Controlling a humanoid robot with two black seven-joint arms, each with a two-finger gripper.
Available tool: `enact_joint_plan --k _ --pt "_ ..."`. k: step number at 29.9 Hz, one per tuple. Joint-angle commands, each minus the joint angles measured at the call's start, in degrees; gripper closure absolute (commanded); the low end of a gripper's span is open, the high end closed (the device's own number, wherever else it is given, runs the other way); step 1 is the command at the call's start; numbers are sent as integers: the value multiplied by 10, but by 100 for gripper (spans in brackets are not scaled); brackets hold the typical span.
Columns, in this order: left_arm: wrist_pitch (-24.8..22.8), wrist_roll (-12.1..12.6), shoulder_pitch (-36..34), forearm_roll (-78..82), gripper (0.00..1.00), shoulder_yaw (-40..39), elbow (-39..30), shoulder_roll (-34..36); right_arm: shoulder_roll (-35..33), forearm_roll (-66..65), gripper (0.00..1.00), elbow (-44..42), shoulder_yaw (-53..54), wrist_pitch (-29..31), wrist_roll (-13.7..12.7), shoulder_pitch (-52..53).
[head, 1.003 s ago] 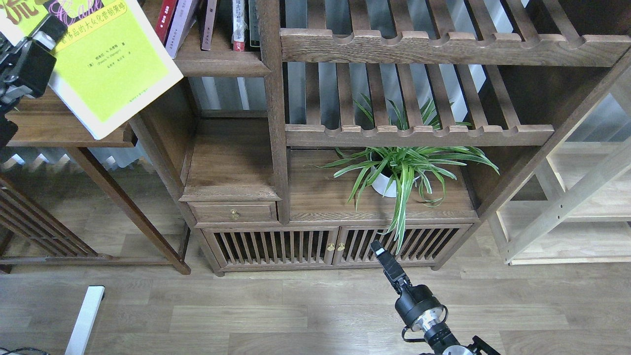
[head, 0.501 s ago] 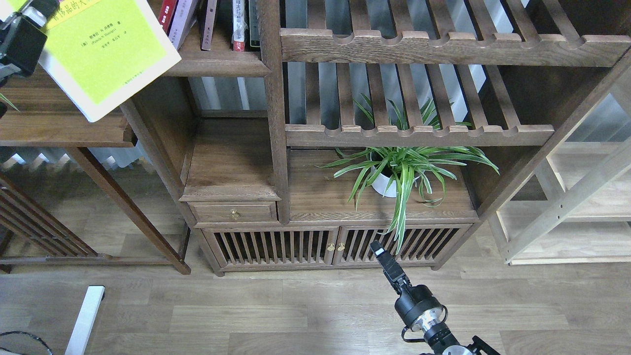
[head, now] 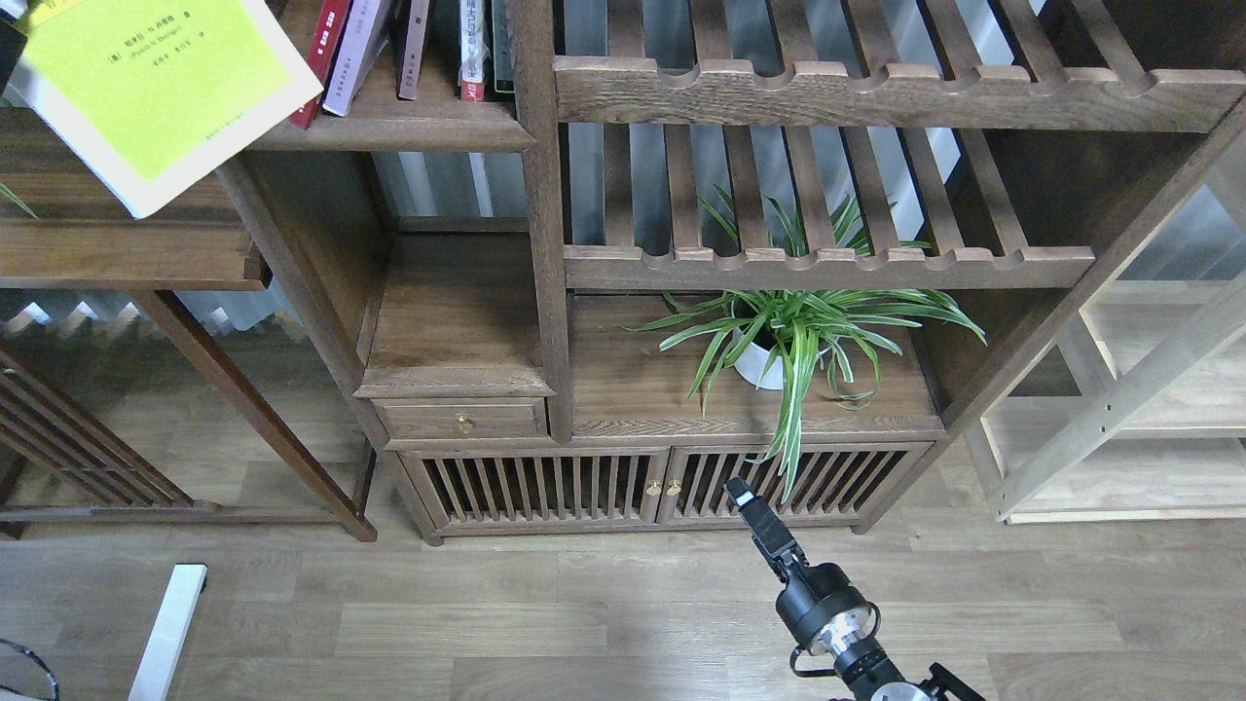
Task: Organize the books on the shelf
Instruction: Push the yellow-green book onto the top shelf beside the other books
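Note:
A yellow-green book [head: 156,83] with dark title characters hangs tilted in the air at the top left, in front of the left end of the shelf [head: 409,125]. Only a dark sliver of my left gripper [head: 6,54] shows at the view's edge, on the book's left side. A dark red book [head: 326,39] and a pale lavender-white book [head: 356,49] stand leaning on the shelf, with a few more books [head: 471,49] to their right. My right gripper [head: 742,495] hangs low in front of the cabinet doors, thin and dark; its fingers cannot be told apart.
Slatted racks with scalloped rails [head: 827,263] fill the bookcase's right side. A potted spider plant [head: 779,341] stands below them. A side table [head: 117,253] is at the left, a pale wooden frame [head: 1119,409] at the right, and a white bar [head: 165,633] lies on the floor.
The yellow-green book has moved up and to the left, and my left gripper has gone almost out of view with it. My right gripper has barely shifted.

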Motion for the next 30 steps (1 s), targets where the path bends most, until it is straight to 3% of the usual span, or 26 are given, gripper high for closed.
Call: enact_joint_plan --k 1,15,30 --pt "0 0 -10 27 100 1 4 6 0 -1 1 1 -1 0 0 0" --pt "0 0 -47 41 100 32 56 30 0 -2 1 4 -1 2 0 -1" --pt "0 0 -170 62 100 102 143 45 0 -1 1 12 0 8 0 -6"
